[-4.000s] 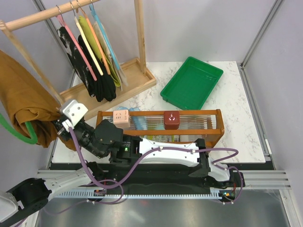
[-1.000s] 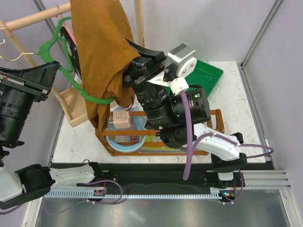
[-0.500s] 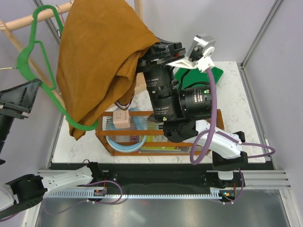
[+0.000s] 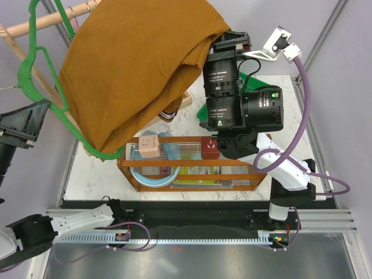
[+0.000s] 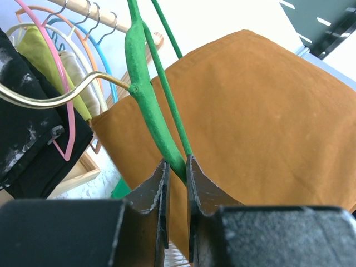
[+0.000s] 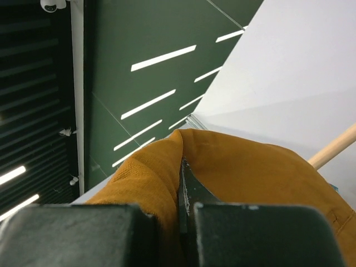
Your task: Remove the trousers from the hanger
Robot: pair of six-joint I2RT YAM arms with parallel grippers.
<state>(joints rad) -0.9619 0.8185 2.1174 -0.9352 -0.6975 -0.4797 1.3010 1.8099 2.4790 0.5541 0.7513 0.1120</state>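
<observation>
The rust-brown trousers (image 4: 139, 64) hang in a broad sheet high over the left half of the table. Part of the cloth is still draped over the lower bar of the green hanger (image 4: 36, 70). In the left wrist view my left gripper (image 5: 178, 167) is shut on the hanger (image 5: 147, 100), with the trousers (image 5: 267, 111) behind it. My right gripper (image 6: 182, 181) is shut on a fold of the trousers (image 6: 250, 172), raised at the cloth's right edge. A striped bit of waistband (image 4: 169, 114) peeks out below.
A wooden rail (image 4: 35, 23) at the back left carries a pink hanger (image 5: 62, 83), a black garment (image 5: 28, 150) and an olive one (image 5: 39, 53). A wooden crate (image 4: 232, 177) with small items stands mid-table. A green tray (image 4: 204, 115) lies behind it.
My right arm has swung up and to the right, pulling the trousers out wide. The hanger and my left gripper have shifted right.
</observation>
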